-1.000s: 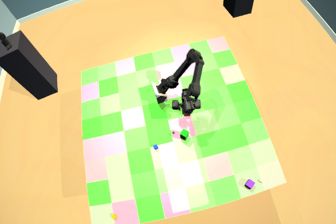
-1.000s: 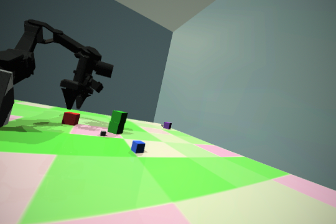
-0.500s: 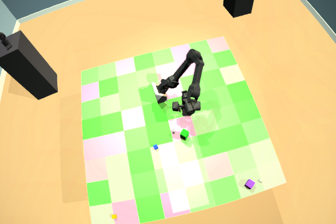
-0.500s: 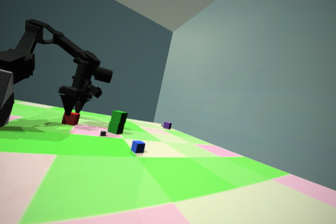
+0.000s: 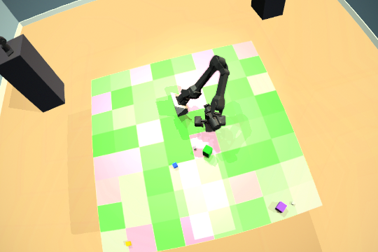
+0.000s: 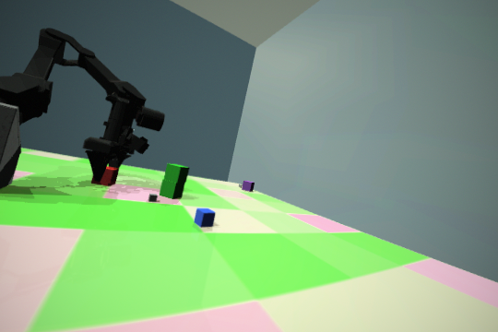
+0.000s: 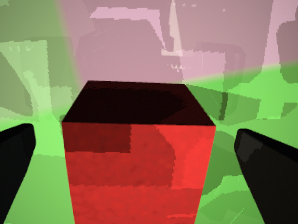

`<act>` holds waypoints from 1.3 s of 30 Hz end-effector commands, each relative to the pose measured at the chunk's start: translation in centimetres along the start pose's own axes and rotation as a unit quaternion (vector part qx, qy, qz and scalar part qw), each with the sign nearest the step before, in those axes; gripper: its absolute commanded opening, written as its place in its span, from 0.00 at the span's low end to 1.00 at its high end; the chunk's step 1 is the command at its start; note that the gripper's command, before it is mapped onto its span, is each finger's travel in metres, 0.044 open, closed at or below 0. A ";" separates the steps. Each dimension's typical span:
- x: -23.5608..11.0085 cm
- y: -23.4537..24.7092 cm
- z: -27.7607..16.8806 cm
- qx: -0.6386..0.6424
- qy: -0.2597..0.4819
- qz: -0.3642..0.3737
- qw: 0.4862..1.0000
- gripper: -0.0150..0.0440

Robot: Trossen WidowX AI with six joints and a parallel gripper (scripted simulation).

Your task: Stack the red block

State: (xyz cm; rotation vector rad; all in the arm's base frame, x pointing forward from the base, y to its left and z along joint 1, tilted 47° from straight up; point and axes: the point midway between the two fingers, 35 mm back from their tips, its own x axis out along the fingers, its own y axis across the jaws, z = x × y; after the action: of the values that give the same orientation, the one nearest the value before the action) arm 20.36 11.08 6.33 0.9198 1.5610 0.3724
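Note:
The red block (image 6: 110,176) (image 7: 140,160) stands on the checkered mat (image 6: 152,276). My gripper (image 6: 105,173) (image 7: 137,136) is open and low around the block, pointing down. In the wrist view one finger is on each side of the block, with a gap on both sides. The arm hides the block and the fingertips in the top view. The green tower (image 5: 207,151) (image 6: 174,181) is two green blocks, one on the other, standing upright a short way from the gripper; nothing is on top of it.
A small grey cube (image 5: 194,148) (image 6: 152,197) lies close beside the tower. A blue block (image 5: 175,165) (image 6: 205,218) lies farther out. A purple block (image 5: 281,207) (image 6: 248,185) and a yellow block (image 5: 128,243) lie near the mat's edges.

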 end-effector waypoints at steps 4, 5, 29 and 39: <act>0.5 0.0 -0.1 0.003 0.001 0.003 1.000 1.00; 0.5 0.0 -0.1 0.003 0.001 0.003 1.000 1.00; 0.4 0.0 -0.1 0.003 0.001 0.003 1.000 0.50; -1.7 0.0 0.0 0.003 0.001 0.001 1.000 0.25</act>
State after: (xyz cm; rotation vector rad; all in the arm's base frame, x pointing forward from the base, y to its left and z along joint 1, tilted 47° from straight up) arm 20.10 10.62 6.60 0.9273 1.5725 0.3656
